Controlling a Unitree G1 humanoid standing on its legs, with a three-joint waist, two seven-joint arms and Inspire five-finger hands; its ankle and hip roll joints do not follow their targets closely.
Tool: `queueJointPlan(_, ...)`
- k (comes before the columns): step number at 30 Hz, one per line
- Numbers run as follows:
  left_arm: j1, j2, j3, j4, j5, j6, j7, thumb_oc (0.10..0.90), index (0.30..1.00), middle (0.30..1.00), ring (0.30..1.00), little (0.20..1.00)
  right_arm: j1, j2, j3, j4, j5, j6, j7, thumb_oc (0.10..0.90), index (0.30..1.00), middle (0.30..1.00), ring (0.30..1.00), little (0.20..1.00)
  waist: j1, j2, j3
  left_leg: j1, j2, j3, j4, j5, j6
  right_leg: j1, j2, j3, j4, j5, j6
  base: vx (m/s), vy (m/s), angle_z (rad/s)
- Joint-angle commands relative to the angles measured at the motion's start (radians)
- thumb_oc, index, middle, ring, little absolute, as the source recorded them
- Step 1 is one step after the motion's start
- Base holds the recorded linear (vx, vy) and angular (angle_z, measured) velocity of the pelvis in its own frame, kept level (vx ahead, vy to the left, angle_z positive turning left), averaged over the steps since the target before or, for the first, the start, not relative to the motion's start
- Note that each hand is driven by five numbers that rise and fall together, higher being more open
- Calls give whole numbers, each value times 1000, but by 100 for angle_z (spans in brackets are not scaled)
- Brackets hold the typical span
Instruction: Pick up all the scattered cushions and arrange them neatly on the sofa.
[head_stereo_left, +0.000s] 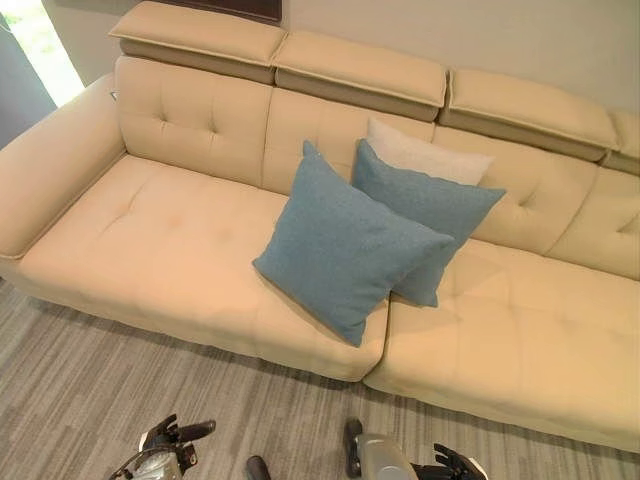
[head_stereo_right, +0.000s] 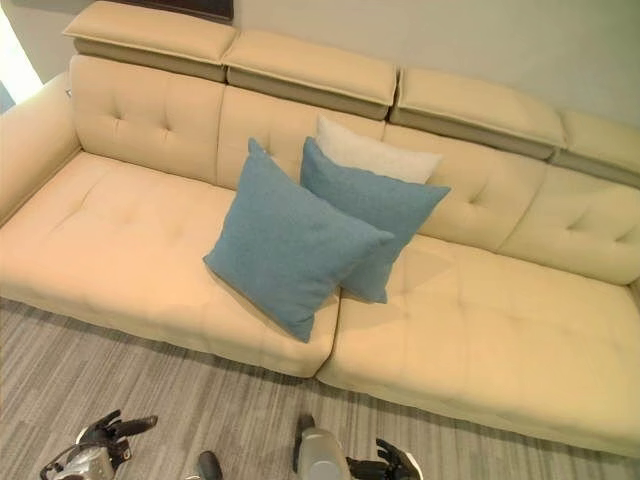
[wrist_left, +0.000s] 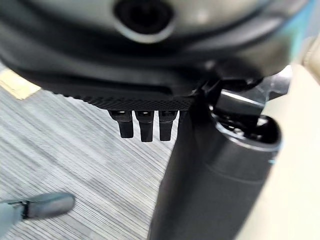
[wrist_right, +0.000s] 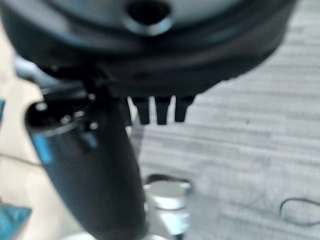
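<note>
Three cushions lean together at the middle of the beige sofa. A large blue cushion stands in front, tilted on one corner. A second blue cushion rests behind it, and a white cushion leans on the backrest behind both. My left hand hangs low over the carpet in front of the sofa. Its fingers are straight and hold nothing. My right hand hangs low to the right, its fingers also straight and empty. Both hands are well short of the cushions.
Grey striped carpet runs along the sofa's front edge. The sofa has a wide armrest at the left and raised headrests along the back. Bare seat lies on either side of the cushions.
</note>
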Motion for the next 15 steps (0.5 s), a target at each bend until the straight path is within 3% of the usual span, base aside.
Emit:
queueJointPlan(1, -31, 64, 23, -9, 43, -26, -12, 800, 900, 900, 900, 900, -26, -71, -10, -49, -12, -42, -22, 800, 900, 900, 900, 900, -15, -28, -25, 34, -56, -10, 170, -199, -25, -7, -1, -104, -61, 40, 17, 320, 38, 24)
queueJointPlan(3, -31, 57, 26, 2, 62, -21, -21, 800, 900, 900, 900, 900, -21, -90, -11, -94, -32, -43, -24, 800, 900, 900, 900, 900, -34, -9, -43, 66, -53, -13, 181, -225, -33, -18, 5, -152, -61, 27, 3, 507, 41, 24)
queueJointPlan(4, -25, 53, 22, 1, 83, -18, -31, 800, 900, 900, 900, 900, -8, -102, -13, -116, -41, -46, -25, 800, 900, 900, 900, 900, -45, -9, -61, 70, -57, -26, 202, -231, -38, 12, 34, -131, -102, 11, -13, 540, -9, 9)
queueJointPlan(5, -9, 46, 21, 2, 100, -20, -38, 800, 900, 900, 900, 900, 2, -110, -15, -126, -42, -47, -24, 800, 900, 900, 900, 900, -60, -3, -82, 70, -59, -34, 262, -223, -55, 37, 65, -90, -104, -1, -51, 467, -22, 5)
queueJointPlan(7, 17, 21, 29, 2, 95, -22, -36, 800, 900, 900, 900, 900, 7, -127, -30, -168, -41, -60, -29, 800, 900, 900, 900, 900, -75, 1, -100, 25, -40, -31, 443, -87, -127, 79, 92, -72, -103, 3, -104, 399, -43, 33)
queueJointPlan(8, 36, 8, 40, -8, 90, -22, -33, 800, 900, 900, 900, 900, 6, -137, -31, -178, -50, -64, -34, 800, 900, 900, 900, 900, -68, 0, -102, -6, -9, -38, 593, 7, -175, 112, 110, -62, -90, -8, -135, 404, -97, 22)
queueJointPlan(9, 50, 3, 47, -21, 84, -25, -25, 800, 900, 900, 900, 900, 1, -152, -25, -215, -65, -65, -39, 800, 900, 900, 900, 900, -50, -12, -96, -45, 8, -40, 712, 56, -193, 141, 114, -48, -84, -25, -150, 347, -105, -27)
queueJointPlan(10, 55, 0, 39, -35, 84, -28, -11, 800, 900, 900, 900, 900, -6, -167, -18, -244, -78, -60, -43, 800, 900, 900, 900, 900, -27, -32, -84, -116, 13, -59, 841, 78, -192, 166, 113, -24, -80, -36, -168, 307, -77, -83)
queueJointPlan(12, 47, -2, 37, -36, 71, -29, 1, 800, 900, 900, 900, 900, -6, -187, -12, -307, -98, -60, -50, 800, 900, 900, 900, 900, -8, -54, -81, -179, 80, -34, 885, 32, -154, 199, 115, 6, -68, -66, -170, 350, 43, -117)
queueJointPlan(13, 57, 2, 40, -52, 69, -40, 13, 800, 900, 900, 900, 900, 2, -198, -3, -369, -105, -75, -52, 800, 900, 900, 900, 900, 12, -43, -79, -199, 136, -38, 764, -11, -117, 231, 131, 45, -52, -100, -161, 309, 132, -84)
queueJointPlan(14, 57, 1, 39, -52, 69, -40, 14, 800, 900, 900, 900, 900, 4, -198, -4, -370, -105, -75, -52, 800, 900, 900, 900, 900, 16, -43, -76, -193, 137, -34, 763, -12, -117, 233, 132, 49, -51, -101, -160, 343, 214, -64)
queueJointPlan(15, 66, 7, 48, -70, 53, -52, 24, 800, 900, 900, 900, 900, 4, -209, -1, -414, -115, -83, -54, 800, 900, 900, 900, 900, 28, -47, -78, -195, 154, -43, 680, -41, -102, 248, 128, 80, -49, -109, -142, 219, 191, -59)
